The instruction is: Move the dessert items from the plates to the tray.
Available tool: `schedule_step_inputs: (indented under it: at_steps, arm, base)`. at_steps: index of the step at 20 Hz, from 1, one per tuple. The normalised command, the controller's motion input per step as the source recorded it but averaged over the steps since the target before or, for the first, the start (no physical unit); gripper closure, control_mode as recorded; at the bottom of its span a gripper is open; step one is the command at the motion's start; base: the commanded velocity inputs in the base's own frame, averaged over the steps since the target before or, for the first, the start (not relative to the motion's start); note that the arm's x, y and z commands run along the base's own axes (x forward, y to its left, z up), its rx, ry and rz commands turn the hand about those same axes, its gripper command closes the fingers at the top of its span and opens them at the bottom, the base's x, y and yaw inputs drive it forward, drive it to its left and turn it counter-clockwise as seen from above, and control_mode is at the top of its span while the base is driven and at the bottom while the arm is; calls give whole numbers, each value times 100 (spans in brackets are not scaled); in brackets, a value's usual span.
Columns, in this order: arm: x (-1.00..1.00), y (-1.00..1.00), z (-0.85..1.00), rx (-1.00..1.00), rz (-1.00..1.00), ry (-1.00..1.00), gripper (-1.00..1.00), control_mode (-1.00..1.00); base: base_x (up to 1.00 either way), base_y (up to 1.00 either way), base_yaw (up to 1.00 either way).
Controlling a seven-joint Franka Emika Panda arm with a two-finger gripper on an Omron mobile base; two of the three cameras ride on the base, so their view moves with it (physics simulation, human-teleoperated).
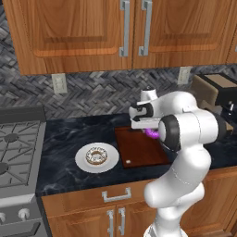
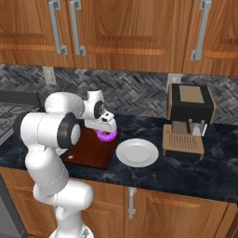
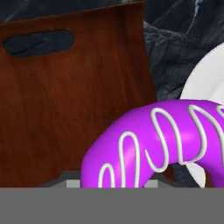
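The glossy purple ring donut with white squiggle icing (image 3: 162, 144) hangs pinched in the white arm's two-finger gripper (image 2: 106, 134) over the dark reddish-brown wooden tray (image 1: 139, 147), while the brown speckled donut (image 1: 96, 156) sits on its round white plate (image 1: 83, 162).

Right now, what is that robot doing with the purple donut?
The robot's fingers hold the purple donut over the edge of the wooden tray. The plate beside the tray is bare. The brown donut sits on the other plate, waiting its turn.
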Motion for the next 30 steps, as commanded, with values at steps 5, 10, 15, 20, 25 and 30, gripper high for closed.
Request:
schedule_step_inputs:
  at_steps: [5, 10, 15, 20, 25, 30]
  arm:
    - [17, 11, 0, -1, 1, 0, 100, -100]
    - [8, 24, -18, 0, 1, -2, 100, -100]
    - [31, 24, -19, 0, 0, -3, 100, -100]
    - [8, 14, -9, 0, 0, 0, 100, -100]
    - [2, 0, -20, 0, 0, 0, 100, -100]
    - [0, 0, -21, 0, 0, 0, 100, -100]
  base:
    - [0, 0, 0]
    - [0, 0, 0]
    - [0, 0, 0]
    - [0, 0, 0]
    - [0, 0, 0]
    - [0, 0, 0]
